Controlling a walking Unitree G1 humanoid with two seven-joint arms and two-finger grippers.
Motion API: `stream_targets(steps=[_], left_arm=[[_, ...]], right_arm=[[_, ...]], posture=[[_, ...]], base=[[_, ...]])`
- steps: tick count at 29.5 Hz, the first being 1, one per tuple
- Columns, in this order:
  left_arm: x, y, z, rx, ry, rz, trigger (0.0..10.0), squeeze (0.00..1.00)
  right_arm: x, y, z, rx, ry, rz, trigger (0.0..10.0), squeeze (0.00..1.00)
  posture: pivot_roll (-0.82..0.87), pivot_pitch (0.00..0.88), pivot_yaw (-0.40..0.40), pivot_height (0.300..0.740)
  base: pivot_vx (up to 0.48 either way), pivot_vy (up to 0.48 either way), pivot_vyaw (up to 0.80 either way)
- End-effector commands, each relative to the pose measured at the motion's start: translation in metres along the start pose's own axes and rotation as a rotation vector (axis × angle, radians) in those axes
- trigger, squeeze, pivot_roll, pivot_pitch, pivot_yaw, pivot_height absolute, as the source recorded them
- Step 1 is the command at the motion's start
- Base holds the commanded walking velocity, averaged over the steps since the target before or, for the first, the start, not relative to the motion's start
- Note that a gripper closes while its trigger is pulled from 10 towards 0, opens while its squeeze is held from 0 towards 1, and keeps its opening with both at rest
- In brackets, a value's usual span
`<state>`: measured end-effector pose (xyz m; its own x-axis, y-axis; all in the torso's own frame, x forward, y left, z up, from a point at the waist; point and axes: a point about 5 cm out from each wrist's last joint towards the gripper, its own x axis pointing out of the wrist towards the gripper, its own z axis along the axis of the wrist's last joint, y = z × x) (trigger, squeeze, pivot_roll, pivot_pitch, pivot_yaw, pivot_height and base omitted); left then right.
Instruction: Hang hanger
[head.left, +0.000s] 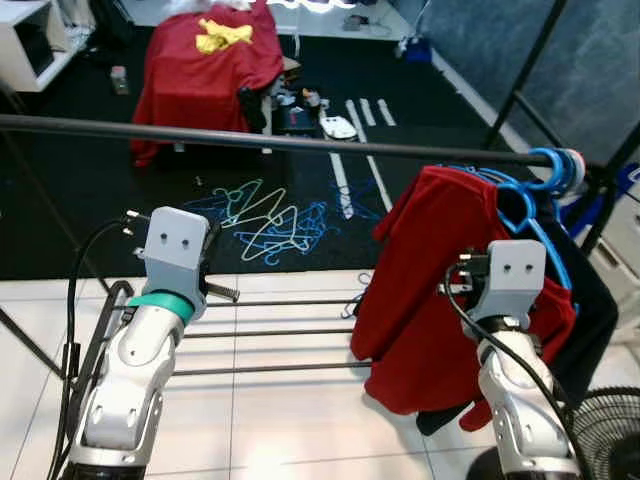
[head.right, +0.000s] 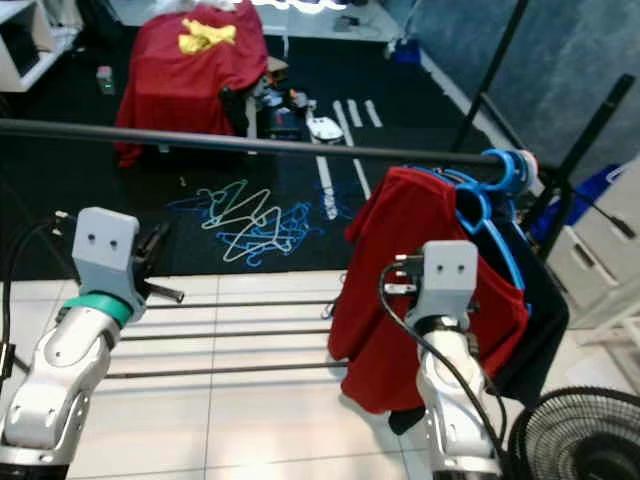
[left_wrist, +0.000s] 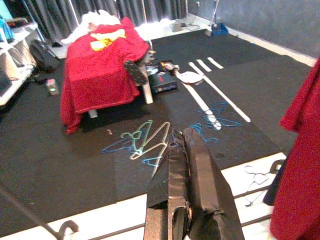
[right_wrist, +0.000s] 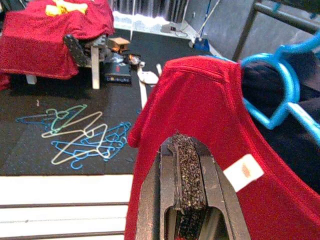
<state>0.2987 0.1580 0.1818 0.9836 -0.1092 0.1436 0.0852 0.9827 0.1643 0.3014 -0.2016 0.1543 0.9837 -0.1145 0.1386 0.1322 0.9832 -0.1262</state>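
Hanging from the rail (head.left: 300, 142), the blue hanger (head.left: 548, 175) carries a red garment (right_wrist: 210, 130); both grippers' jaws are pressed together.

no legible text; white tag (right_wrist: 243, 171) on red garment (right_wrist: 210, 125) unreadable.

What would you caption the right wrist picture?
Shut right claw facing a red shirt on a blue hanger, spare hangers littering the floor.

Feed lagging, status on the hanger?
Both grippers shut, empty: left gripper, right gripper. Red garment on blue hanger, hooked on rail. Nothing blocking.
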Motion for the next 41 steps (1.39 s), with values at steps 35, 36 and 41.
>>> stream_targets(steps=[35, 36, 41], left_arm=[[0.0005, -0.0011, -0.0036, 0.002, 0.032, 0.001, 10.0, 0.00], [0.0006, -0.0008, -0.0037, 0.002, 0.032, 0.002, 10.0, 0.00], [0.0015, 0.0004, -0.0056, -0.016, 0.054, 0.015, 10.0, 0.00]], right_arm=[[-0.0024, 0.0021, -0.0031, 0.015, 0.007, 0.009, 10.0, 0.00], [-0.0024, 0.0022, -0.0032, 0.016, 0.007, 0.009, 10.0, 0.00], [-0.0022, 0.0025, -0.0032, 0.017, 0.006, 0.011, 10.0, 0.00]], posture=[[-0.01, 0.038, 0.014, 0.740], [-0.01, 0.037, 0.015, 0.740], [-0.01, 0.036, 0.015, 0.740]], base=[[0.000, -0.323, 0.00], [0.000, 0.000, 0.00], [0.000, 0.000, 0.00]])
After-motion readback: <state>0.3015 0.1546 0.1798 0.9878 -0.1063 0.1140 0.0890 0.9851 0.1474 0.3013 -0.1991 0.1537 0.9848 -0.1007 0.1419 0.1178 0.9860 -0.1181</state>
